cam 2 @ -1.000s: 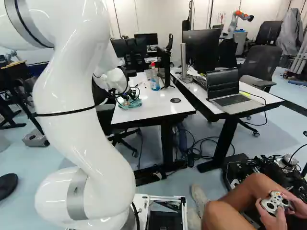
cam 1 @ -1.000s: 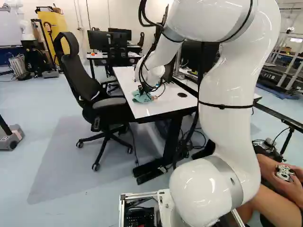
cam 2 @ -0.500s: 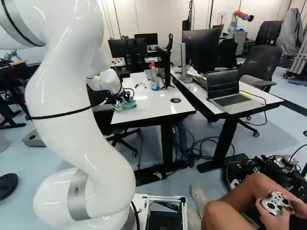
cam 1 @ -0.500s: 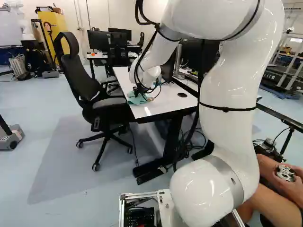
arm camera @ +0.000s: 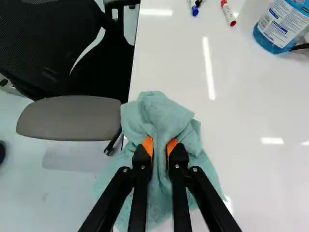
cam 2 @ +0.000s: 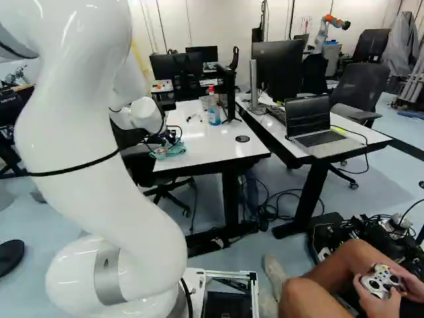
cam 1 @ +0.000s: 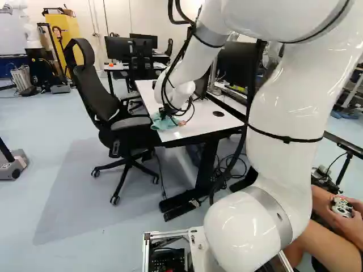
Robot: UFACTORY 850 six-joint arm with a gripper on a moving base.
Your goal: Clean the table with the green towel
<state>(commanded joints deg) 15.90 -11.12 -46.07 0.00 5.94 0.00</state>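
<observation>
A: Where is the gripper (cam 2: 172,136) being held right now?

B: Low over the table (cam 2: 218,147), by its near left corner in the right base view, with the white arm (cam 2: 76,132) being extended toward it.

A: And the cloth?

B: The green towel (arm camera: 161,111) is being gripped! In the wrist view the gripper (arm camera: 160,148) is being seen closed on it, a bunched fold being squeezed between the two orange pads (arm camera: 147,145), one on each side.

A: Is it being laid flat?

B: Crumpled, rather. Folds are being heaped up just ahead of the fingers, and looser cloth is being spread beneath them to both sides. Much of it is being carried by the table top, while one side is being hung over the edge, beside the black chair (arm camera: 72,116).

A: What else is being shown there?

B: Ahead of the towel and well apart from it, a blue-capped marker (arm camera: 194,9) and a red-capped marker (arm camera: 229,14) are being seen near each other, with a bottle of blue liquid (arm camera: 280,26) being supported upright farther to the side. In the right base view, an open laptop (cam 2: 318,138) is being carried by the neighbouring table (cam 2: 379,138).
</observation>
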